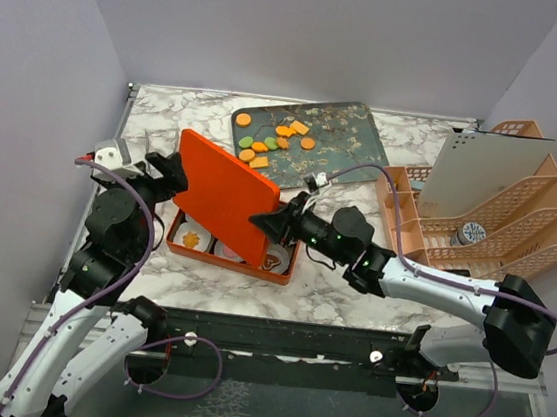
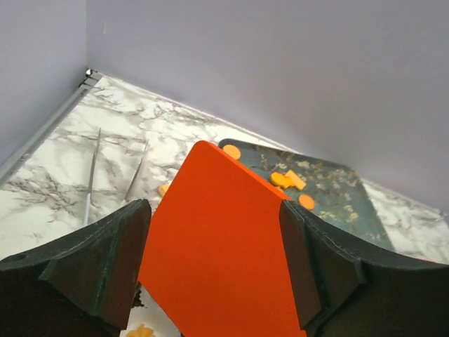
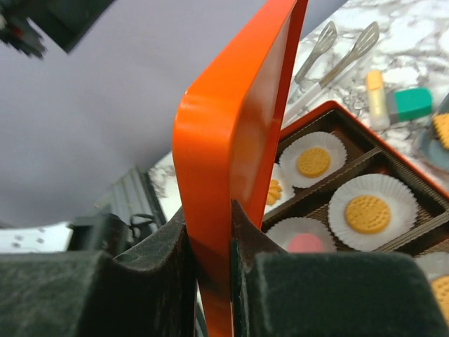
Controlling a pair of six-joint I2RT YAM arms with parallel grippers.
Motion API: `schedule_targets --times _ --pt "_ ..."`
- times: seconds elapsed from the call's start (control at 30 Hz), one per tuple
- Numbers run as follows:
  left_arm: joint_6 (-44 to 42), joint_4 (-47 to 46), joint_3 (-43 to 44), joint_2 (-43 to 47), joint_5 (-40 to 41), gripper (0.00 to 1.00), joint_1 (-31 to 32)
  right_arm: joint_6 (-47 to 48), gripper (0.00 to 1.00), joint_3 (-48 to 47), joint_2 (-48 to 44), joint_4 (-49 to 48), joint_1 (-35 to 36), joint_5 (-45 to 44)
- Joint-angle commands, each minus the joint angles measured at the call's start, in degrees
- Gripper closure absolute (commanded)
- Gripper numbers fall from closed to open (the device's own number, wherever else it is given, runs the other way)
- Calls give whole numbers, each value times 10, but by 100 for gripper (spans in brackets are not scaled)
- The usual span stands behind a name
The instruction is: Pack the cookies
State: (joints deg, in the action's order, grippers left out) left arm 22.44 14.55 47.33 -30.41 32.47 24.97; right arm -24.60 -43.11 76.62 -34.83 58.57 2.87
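Note:
The orange lid [image 1: 222,194] stands tilted on edge over the orange box [image 1: 283,272]. My right gripper [image 1: 269,220] is shut on the lid's lower right rim; in the right wrist view its jaws [image 3: 210,217] pinch the rim of the lid [image 3: 231,126]. My left gripper [image 1: 174,179] is open at the lid's left edge, its fingers [image 2: 119,246] spread to either side of the lid [image 2: 224,239]. In the box, cookies [image 3: 313,161] lie in white paper cups. More loose cookies [image 1: 271,139] lie on the dark floral tray [image 1: 352,136] behind.
Metal tongs [image 2: 91,175] lie on the marble left of the tray. A teal block [image 3: 410,103] and a yellow one [image 3: 377,95] sit beyond the box. A peach file organizer [image 1: 500,209] stands at the right. Lilac walls close in the back and sides.

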Motion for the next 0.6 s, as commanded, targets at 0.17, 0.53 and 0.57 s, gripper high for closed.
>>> schedule_targets --times 0.17,0.53,0.57 --pt "-74 39 22 -93 6 14 1 -329 100 -14 69 -67 -96 123" --pt "-87 54 21 -169 -29 12 -26 -472 100 15 148 -152 -127 233" --pt "-86 54 18 -174 -38 12 -32 -483 100 21 150 -161 -131 239"
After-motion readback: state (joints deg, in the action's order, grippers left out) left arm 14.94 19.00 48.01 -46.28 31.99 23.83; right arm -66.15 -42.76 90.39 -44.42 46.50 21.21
